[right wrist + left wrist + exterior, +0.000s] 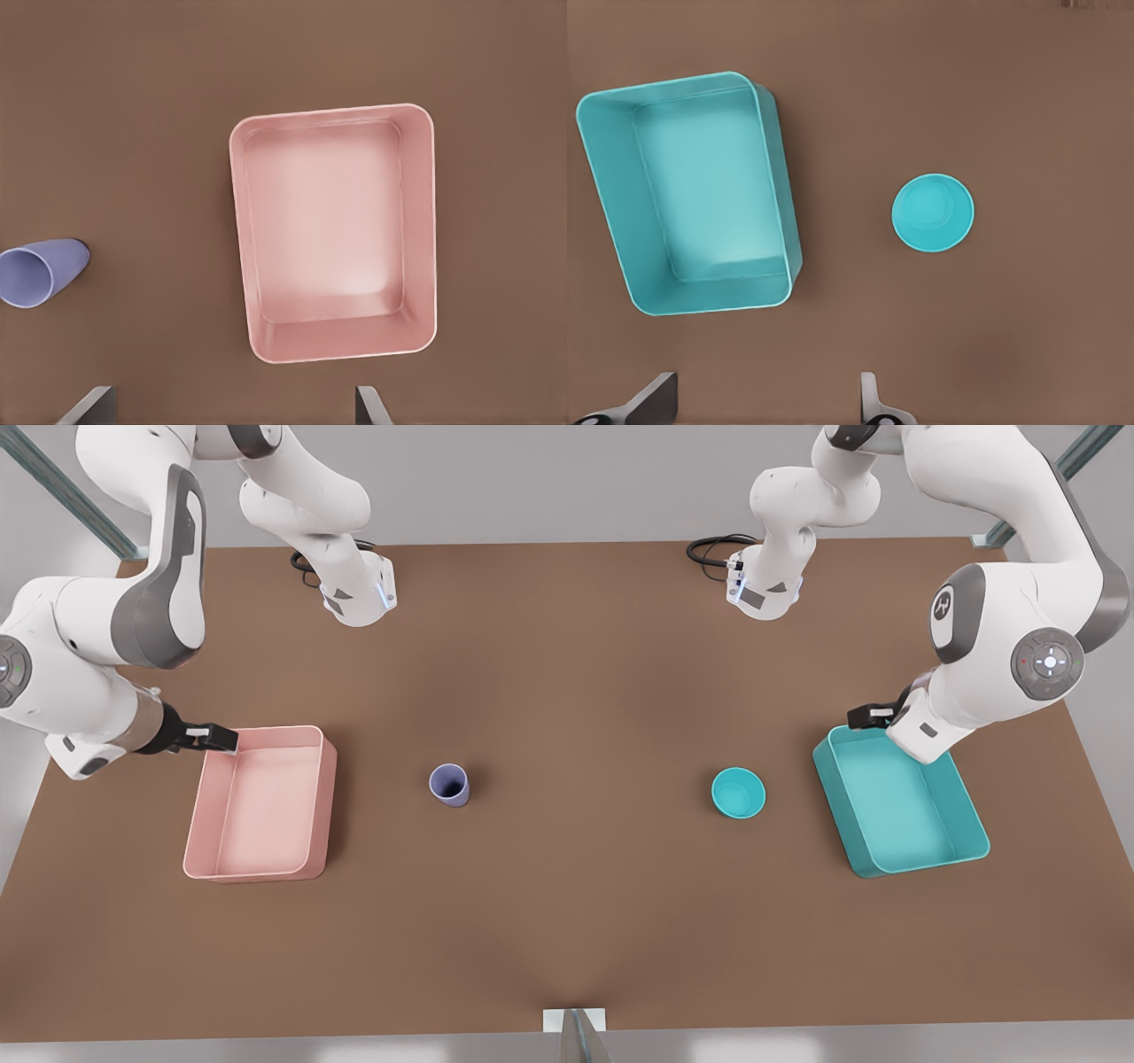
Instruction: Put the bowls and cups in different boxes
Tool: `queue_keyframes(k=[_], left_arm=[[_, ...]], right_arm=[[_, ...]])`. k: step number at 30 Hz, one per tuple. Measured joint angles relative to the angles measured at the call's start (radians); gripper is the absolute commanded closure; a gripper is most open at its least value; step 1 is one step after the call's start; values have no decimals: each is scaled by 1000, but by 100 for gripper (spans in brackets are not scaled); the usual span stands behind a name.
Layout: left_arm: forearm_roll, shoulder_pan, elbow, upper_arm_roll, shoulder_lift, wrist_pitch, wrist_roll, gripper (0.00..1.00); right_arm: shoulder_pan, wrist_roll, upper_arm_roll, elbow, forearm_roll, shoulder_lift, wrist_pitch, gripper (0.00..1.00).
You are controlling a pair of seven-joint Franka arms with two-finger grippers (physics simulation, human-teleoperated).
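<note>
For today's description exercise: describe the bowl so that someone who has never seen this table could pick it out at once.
Start at the brown table and find the teal box on the front view's right. Just beside it, toward the table's middle, stands the teal bowl. It is round and wide, unlike the narrower lavender cup nearer the pink box.

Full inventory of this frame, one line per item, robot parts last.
table: 1, brown, under everything.
pink box: 1, pale pink, empty, at the front view's left.
teal box: 1, teal, empty, at the front view's right.
cup: 1, lavender, upright on the table, right of the pink box, apart from it.
bowl: 1, teal, on the table, left of the teal box, apart from it.
left gripper: 1, open, above the teal box's far edge.
right gripper: 1, open, above the pink box's far corner.
</note>
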Motion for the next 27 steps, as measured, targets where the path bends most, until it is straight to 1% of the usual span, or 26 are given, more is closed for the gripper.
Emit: queue_keyframes(k=[3, 5, 6, 7, 9, 11, 13, 16, 18, 23, 25, 26, 27], left_arm=[[-1, 0, 0, 0, 6, 2, -6, 0], [-23, -10, -19, 2, 77, 27, -5, 0], [-40, -23, -31, 2, 130, 56, -3, 0], [-63, -31, -47, 2, 185, 94, 2, 0], [-111, -34, -171, 3, 240, 212, 20, 0], [-165, -27, -276, 3, 269, 333, 47, 0], [-210, -24, -339, 3, 290, 444, 76, 0], [-275, -26, -400, 2, 299, 578, 118, 0], [-312, -27, -416, 2, 309, 642, 145, 0], [-346, -30, -463, 3, 369, 748, 207, 0], [-350, -30, -473, 2, 377, 771, 228, 56], [-353, -31, -474, 2, 378, 779, 237, 79], [-355, -31, -475, 2, 377, 785, 245, 79]], right_arm=[[1, 2, 0, -1, 0, 2, 2, 0], [2, 4, 5, 4, 1, 21, 10, 0], [11, 5, 11, 23, 7, 59, 18, 0], [38, 5, 15, 47, 14, 107, 27, 0], [110, 13, 19, 62, 24, 176, 57, 0], [172, 32, 20, 59, 29, 225, 102, 0], [229, 66, 21, 48, 33, 266, 157, 0], [262, 130, 21, 35, 38, 296, 227, 0], [275, 169, 20, -14, 41, 286, 274, 0], [300, 253, 25, -283, 45, 192, 467, 0], [310, 281, 30, -338, 46, 177, 532, 0], [318, 294, 32, -356, 46, 175, 557, 0], [322, 306, 35, -371, 47, 174, 578, 0]])
